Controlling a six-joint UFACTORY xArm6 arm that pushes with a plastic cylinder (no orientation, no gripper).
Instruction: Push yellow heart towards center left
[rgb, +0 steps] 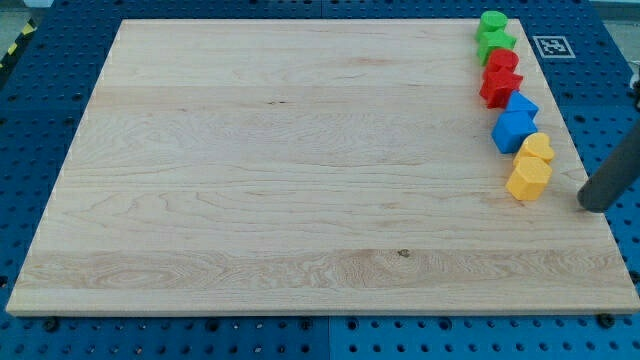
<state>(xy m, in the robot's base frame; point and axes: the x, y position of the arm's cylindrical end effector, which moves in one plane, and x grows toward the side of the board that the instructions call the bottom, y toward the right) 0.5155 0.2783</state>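
Note:
Two yellow blocks sit touching near the board's right edge. The upper one (537, 147) has rounded lobes and looks like the yellow heart. The lower one (528, 179) is more angular, like a hexagon. My tip (594, 206) is to the right of the lower yellow block, at about the right edge of the wooden board (300, 180), with a clear gap to both yellow blocks. The dark rod slants up to the view's right.
A column of blocks runs down the right edge above the yellow ones: a green round block (492, 22), a green star (495, 44), a red round block (503, 62), a red star (499, 87), a blue triangle-like block (521, 104) and a blue cube (513, 130).

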